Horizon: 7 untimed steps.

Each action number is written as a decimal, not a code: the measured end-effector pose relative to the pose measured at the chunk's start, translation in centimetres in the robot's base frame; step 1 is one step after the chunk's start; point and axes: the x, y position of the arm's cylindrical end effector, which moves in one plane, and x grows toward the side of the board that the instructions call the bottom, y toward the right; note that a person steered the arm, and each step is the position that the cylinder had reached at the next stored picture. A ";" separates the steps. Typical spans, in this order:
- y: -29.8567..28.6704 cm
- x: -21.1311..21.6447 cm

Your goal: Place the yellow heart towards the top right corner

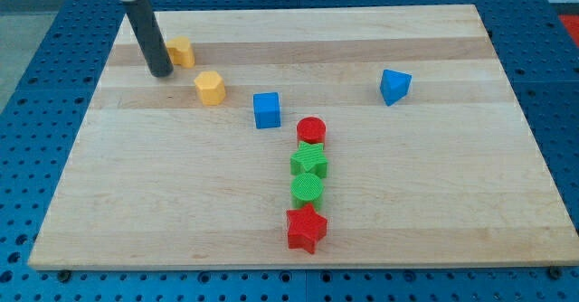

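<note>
Tip: my tip (160,72) rests on the wooden board (434,202) near the view's top left; a bare rod, it holds nothing
Yellow heart: the yellow heart (182,51) sits just beside the rod, on its right, apparently touching
Yellow hexagon: the yellow hexagon (210,87) lies lower right of my tip, apart
Blues: blue cube (266,109) mid-board; blue triangle (394,86) towards the view's right
Column: red cylinder (311,130), green star (309,161), green cylinder (308,189), red star (306,228), running top to bottom
</note>
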 end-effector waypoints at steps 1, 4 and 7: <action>4.8 3.0; 6.8 -1.4; 1.2 -3.9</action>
